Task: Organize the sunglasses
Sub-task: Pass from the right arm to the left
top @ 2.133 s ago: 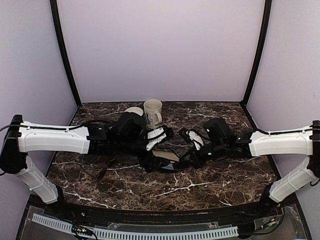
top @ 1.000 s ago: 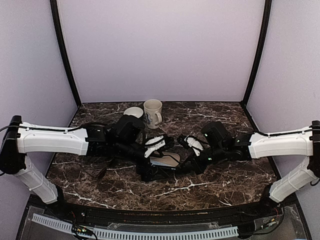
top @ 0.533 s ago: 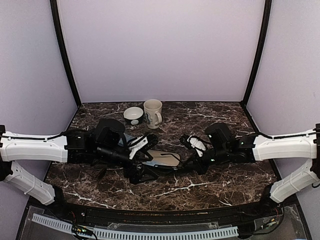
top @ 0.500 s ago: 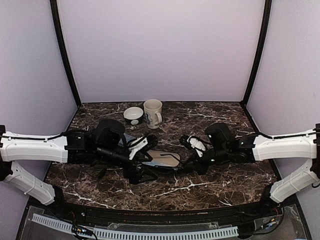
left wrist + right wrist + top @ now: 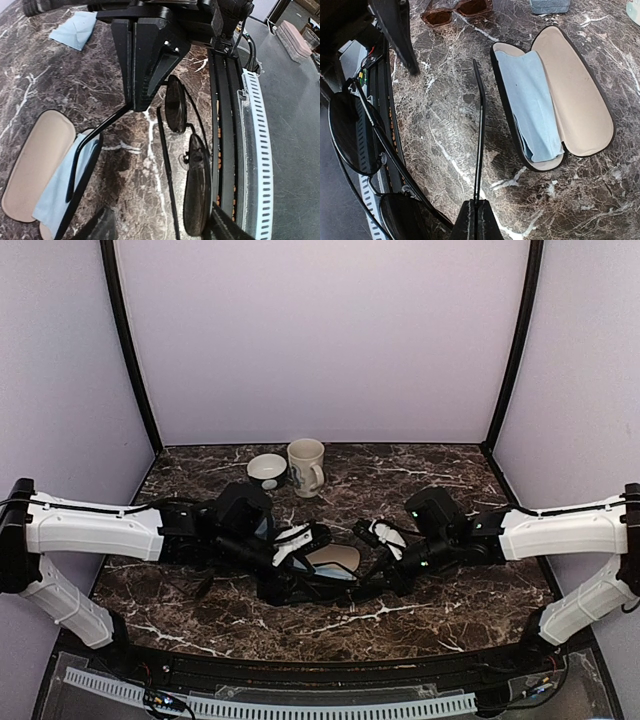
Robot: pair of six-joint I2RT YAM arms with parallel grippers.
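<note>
The black thin-framed sunglasses (image 5: 355, 135) hang over the marble near the table's front edge. My right gripper (image 5: 476, 212) is shut on one of their thin arms (image 5: 479, 125). In the left wrist view the dark lenses (image 5: 197, 185) and the other thin arm (image 5: 167, 170) lie between my left gripper's (image 5: 162, 230) spread fingers. The lower lens sits against the right finger (image 5: 227, 227); the other finger stands apart. The brownish sunglasses (image 5: 457, 11) lie on the marble further off. From above, both grippers (image 5: 295, 565) (image 5: 375, 565) meet at mid-table.
A black oblong case (image 5: 555, 95) lies open beside the held glasses, beige inside with a blue cloth (image 5: 532, 100). A grey-blue case (image 5: 550, 5) sits beyond it. A mug (image 5: 305, 465) and a small bowl (image 5: 267, 470) stand at the back. The table's front rail (image 5: 235, 125) is close.
My left arm has swung back in toward the middle and its jaws have narrowed around the black sunglasses. My right gripper has kept its hold and barely moved.
</note>
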